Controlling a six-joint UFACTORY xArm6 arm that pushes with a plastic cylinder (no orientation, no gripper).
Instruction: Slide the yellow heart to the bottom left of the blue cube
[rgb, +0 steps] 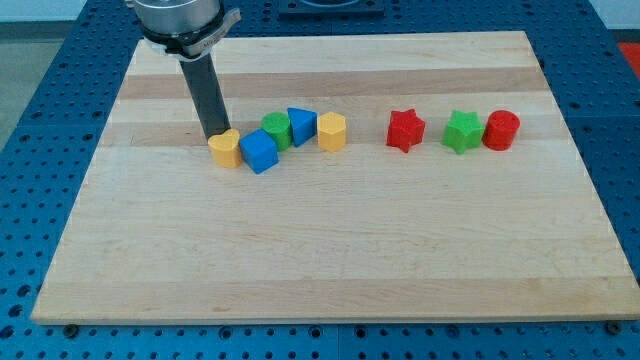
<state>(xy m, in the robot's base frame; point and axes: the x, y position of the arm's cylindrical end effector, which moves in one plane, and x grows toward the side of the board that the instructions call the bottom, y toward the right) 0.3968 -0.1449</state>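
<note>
The yellow heart (226, 148) lies on the wooden board, touching the left side of the blue cube (259, 151). My tip (214, 136) sits at the heart's upper left edge, touching or nearly touching it. The rod rises from there to the arm at the view's top left.
A green round block (276, 129) and a blue triangular block (301, 125) sit just above and right of the blue cube. A yellow hexagonal block (332, 131) is to their right. Farther right stand a red star (405, 130), a green star (462, 131) and a red cylinder (501, 130).
</note>
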